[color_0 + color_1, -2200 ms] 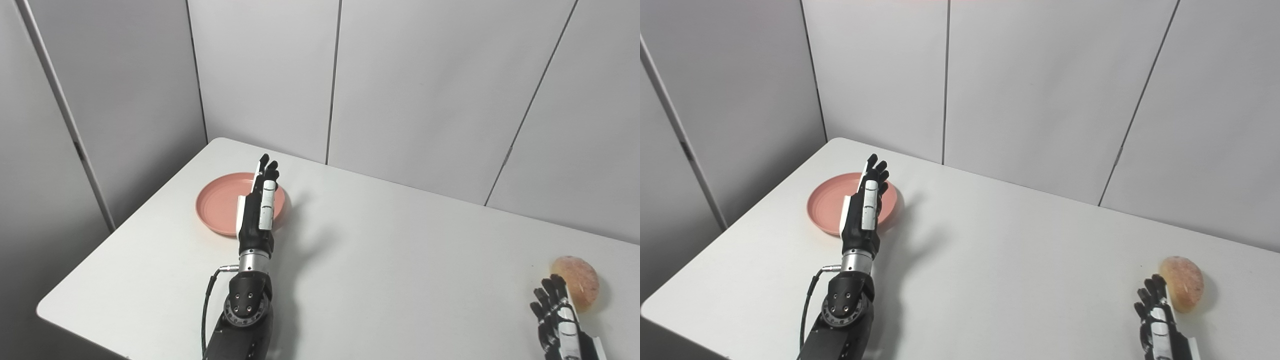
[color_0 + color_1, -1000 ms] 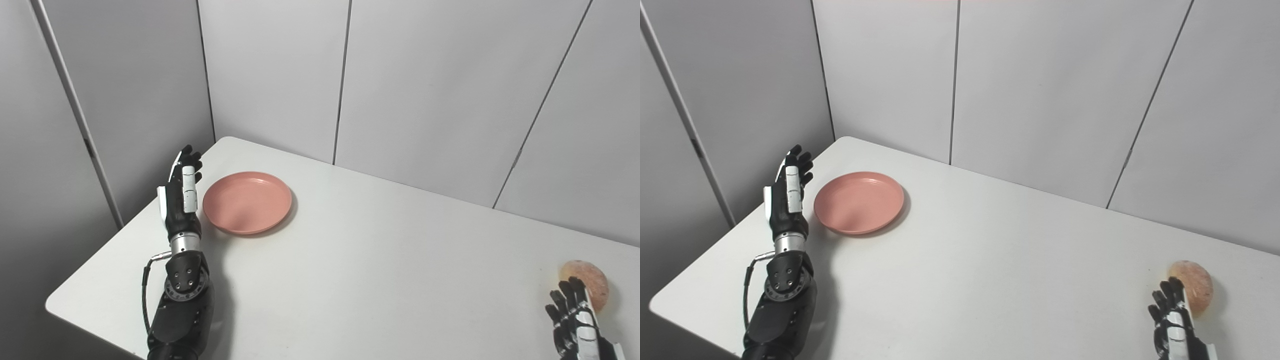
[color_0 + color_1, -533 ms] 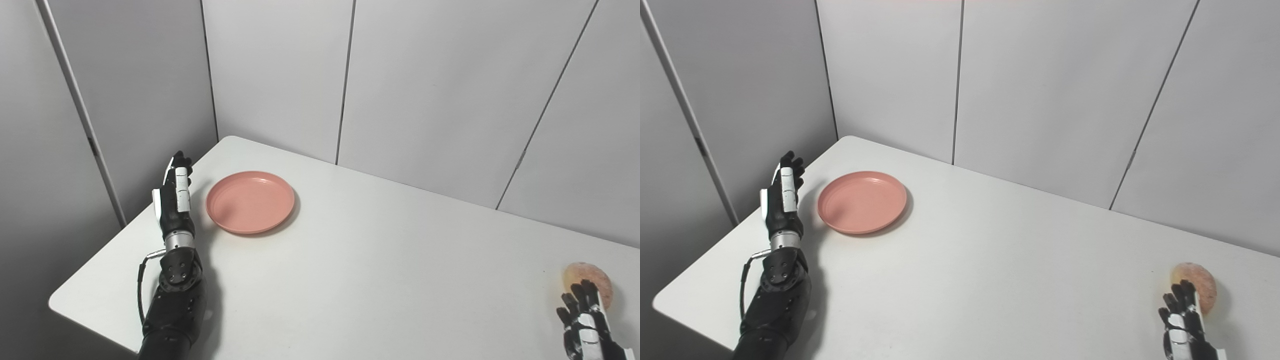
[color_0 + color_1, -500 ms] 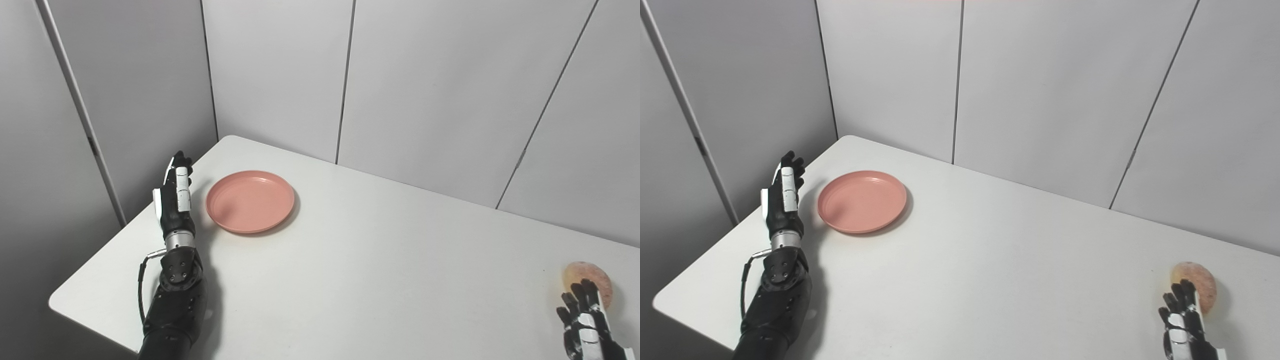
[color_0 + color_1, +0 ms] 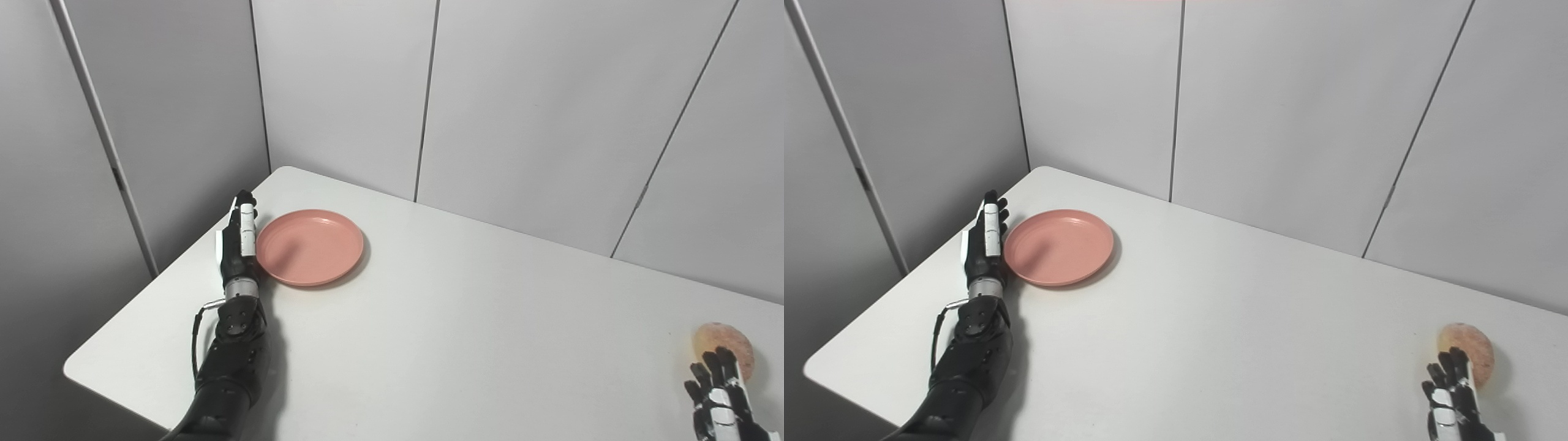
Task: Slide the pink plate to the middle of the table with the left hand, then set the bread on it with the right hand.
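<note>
Spanning both views, the white tabletop is seen with its left edge and far-left corner close to the work, and that is where the risk is judged to lie. The pink plate is set near that corner, well apart from the middle it is meant to reach. The left hand is held edge-on just beside the plate's left rim, fingers straight and together, nothing gripped; whether it is touching the rim cannot be told. If the push is given too high on the shallow rim, the hand could be carried over the plate instead of moving it. If it is given off-centre, the plate could be spun or sent toward the back wall rather than to the middle. The bread is lying at the far right, near the back edge. The right hand is held just in front of it, fingers spread and empty; a careless reach there could nudge the rounded bread off the tabletop.
</note>
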Action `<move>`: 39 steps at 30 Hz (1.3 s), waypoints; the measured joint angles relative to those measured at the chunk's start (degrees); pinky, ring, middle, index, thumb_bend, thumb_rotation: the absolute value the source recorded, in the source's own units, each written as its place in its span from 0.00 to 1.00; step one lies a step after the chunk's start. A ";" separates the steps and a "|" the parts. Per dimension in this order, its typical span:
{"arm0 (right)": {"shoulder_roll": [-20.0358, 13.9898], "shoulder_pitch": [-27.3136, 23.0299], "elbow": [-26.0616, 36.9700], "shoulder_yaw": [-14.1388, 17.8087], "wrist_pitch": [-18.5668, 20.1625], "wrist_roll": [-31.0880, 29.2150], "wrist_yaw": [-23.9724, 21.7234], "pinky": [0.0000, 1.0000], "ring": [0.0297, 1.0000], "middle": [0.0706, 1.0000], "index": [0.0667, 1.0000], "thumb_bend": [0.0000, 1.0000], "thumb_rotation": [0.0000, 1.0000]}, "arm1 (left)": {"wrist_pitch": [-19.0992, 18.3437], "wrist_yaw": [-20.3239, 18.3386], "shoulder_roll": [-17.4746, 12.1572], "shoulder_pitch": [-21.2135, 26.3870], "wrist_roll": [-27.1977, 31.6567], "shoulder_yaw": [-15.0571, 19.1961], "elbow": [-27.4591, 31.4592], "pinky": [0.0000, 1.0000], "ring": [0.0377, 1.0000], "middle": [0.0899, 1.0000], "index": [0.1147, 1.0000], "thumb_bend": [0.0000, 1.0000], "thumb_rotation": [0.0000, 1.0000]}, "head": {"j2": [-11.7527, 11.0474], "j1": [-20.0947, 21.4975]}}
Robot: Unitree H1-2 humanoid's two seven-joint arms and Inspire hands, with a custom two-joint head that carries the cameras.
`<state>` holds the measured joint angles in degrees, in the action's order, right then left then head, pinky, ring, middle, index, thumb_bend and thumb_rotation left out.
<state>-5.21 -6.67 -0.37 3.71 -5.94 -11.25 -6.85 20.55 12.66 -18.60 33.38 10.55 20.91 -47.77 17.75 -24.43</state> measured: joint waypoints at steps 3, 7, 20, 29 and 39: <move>0.00 0.02 0.82 0.07 0.04 0.06 0.21 1.00 0.99 1.00 1.00 0.56 0.80 | 0.00 -0.26 0.09 0.46 0.12 -0.61 -0.73 1.00 0.96 0.93 0.91 0.79 1.00 | 0.00 0.09; 0.02 0.01 0.81 0.20 0.04 0.11 0.46 1.00 0.99 1.00 1.00 0.58 0.80 | 0.01 -0.29 0.47 0.96 0.11 -1.39 -1.32 1.00 0.95 0.93 0.91 0.77 1.00 | 0.00 0.09; 0.77 -1.14 -1.47 0.27 -0.02 0.48 1.13 1.00 0.99 1.00 1.00 0.58 0.80 | 2.62 -2.31 0.97 4.15 0.84 -2.15 -7.06 1.00 0.96 0.93 0.90 0.77 1.00 | -1.32 0.44; 0.83 -1.23 -1.30 0.30 -0.01 0.55 1.20 1.00 0.99 1.00 1.00 0.58 0.80 | 3.53 -4.12 2.06 4.53 0.82 -3.80 -7.13 1.00 0.95 0.92 0.88 0.82 1.00 | -1.05 0.97; 1.03 -1.25 -1.30 0.33 -0.01 0.58 1.44 1.00 0.97 0.99 1.00 0.55 0.79 | 3.78 -10.09 4.89 5.60 3.29 -4.06 -7.53 0.99 0.93 0.90 0.88 0.88 1.00 | -0.61 1.67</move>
<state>-4.18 -7.93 -1.67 4.04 -5.95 -10.67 -5.41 24.33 2.57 -13.71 38.98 13.85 16.85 -55.30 17.14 -22.76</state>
